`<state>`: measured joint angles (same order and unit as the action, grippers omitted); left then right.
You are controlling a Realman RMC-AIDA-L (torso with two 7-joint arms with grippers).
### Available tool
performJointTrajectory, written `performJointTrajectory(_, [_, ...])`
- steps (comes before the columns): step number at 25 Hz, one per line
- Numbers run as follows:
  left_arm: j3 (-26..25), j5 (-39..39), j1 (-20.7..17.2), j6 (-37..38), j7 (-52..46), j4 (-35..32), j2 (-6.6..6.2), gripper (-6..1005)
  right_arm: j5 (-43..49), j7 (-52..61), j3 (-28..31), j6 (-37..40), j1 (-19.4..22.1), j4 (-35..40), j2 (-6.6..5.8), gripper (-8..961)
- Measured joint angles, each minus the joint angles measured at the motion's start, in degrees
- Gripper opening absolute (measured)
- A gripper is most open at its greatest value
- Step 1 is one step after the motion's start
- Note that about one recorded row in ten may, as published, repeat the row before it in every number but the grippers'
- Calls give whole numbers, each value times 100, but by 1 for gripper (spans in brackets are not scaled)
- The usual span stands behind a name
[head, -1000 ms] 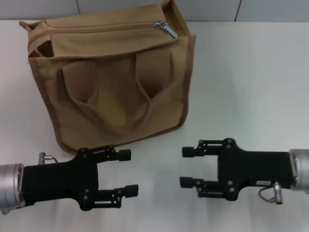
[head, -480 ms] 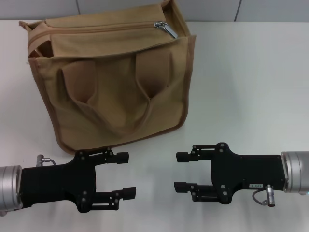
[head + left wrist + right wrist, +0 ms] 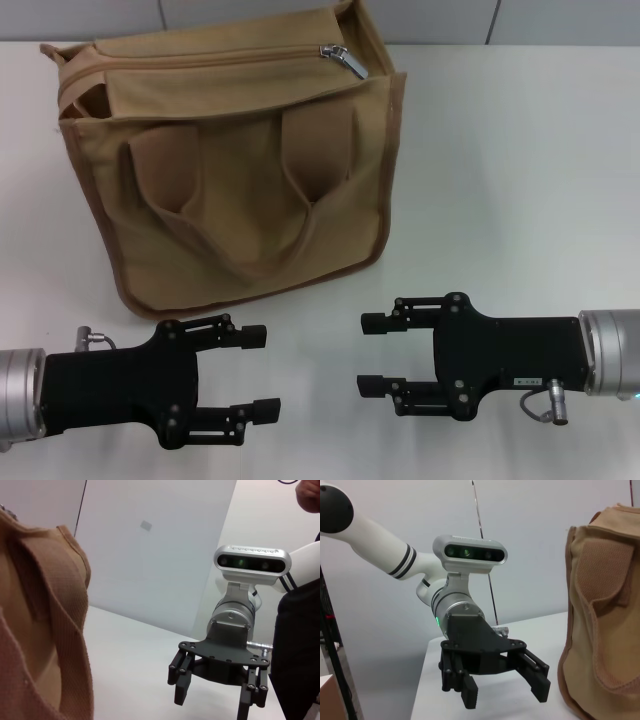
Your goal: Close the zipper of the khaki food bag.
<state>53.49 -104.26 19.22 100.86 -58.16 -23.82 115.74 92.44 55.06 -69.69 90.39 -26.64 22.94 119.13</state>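
The khaki food bag (image 3: 235, 170) is showing coarse matt woven canvas, its zipper (image 3: 343, 58) pull glinting as shiny metal. In front of the bag, both grippers' matt black fingers are meeting brushed silver wrists.

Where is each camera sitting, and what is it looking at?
Head view: from the robot's head, looking down at the bag on the table; shows the left tool and right tool, both open.
Left wrist view: from the left arm, looking sideways past the bag at the right tool.
Right wrist view: from the right arm, looking across at the left tool and bag.
Shared: all three show the bag; each wrist view shows the other arm's tool.
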Motion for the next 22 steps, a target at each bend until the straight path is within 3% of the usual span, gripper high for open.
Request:
performJointTrajectory(10, [3, -8, 12, -1, -29, 0, 3, 802, 15, -79, 0, 111, -40, -60, 5, 637])
performJointTrajectory(22, [4, -6, -9, 22, -8, 0, 1, 802, -10, -108, 31, 110, -26, -70, 5, 790])
